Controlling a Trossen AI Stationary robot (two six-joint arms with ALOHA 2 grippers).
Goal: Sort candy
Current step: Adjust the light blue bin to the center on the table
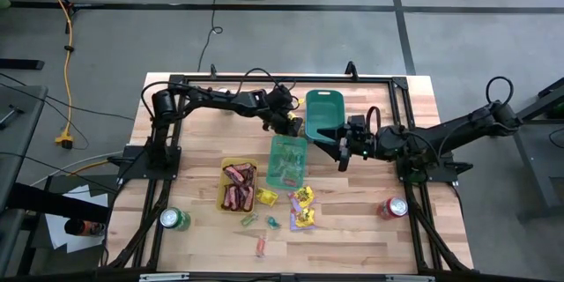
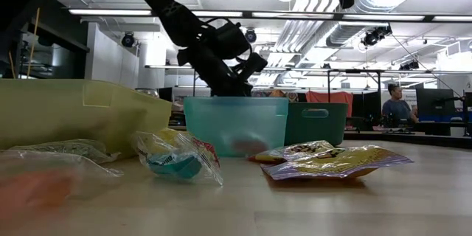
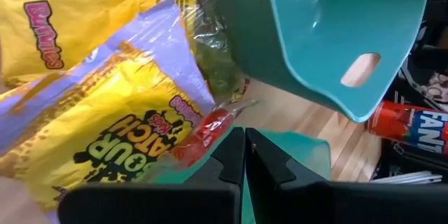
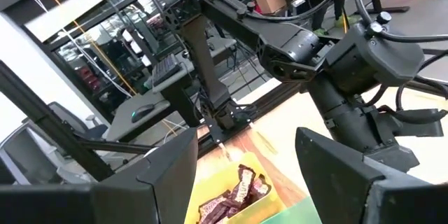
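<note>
Dark red-brown bars (image 1: 238,185) lie in the yellow tray (image 1: 222,196). Green pieces (image 1: 286,167) lie in the light teal tray (image 1: 275,152). Yellow packets (image 1: 304,198) (image 3: 105,126) and tiny wrapped pieces (image 1: 262,245) (image 2: 173,164) rest flat on the wood near the table's near edge. My left gripper (image 1: 286,129) (image 3: 245,143) is shut and stands over the light teal tray's far rim (image 2: 236,99). My right gripper (image 1: 338,150) (image 4: 246,147) is open, between the light teal tray and the dark teal tray (image 1: 323,113), with nothing between its fingers. My left gripper points down right at the light teal tray's far rim. Teal plastic (image 3: 301,155) shows just behind the shut fingers. Whether the fingertips touch the rim or hold anything, I cannot tell.
A green can (image 1: 174,219) stands near the near left corner and a red can (image 1: 392,209) (image 3: 409,122) near the near right. A black frame (image 1: 264,79) runs along the table's edges. Bare wood lies left of the yellow tray. A person (image 2: 398,107) sits far behind the table.
</note>
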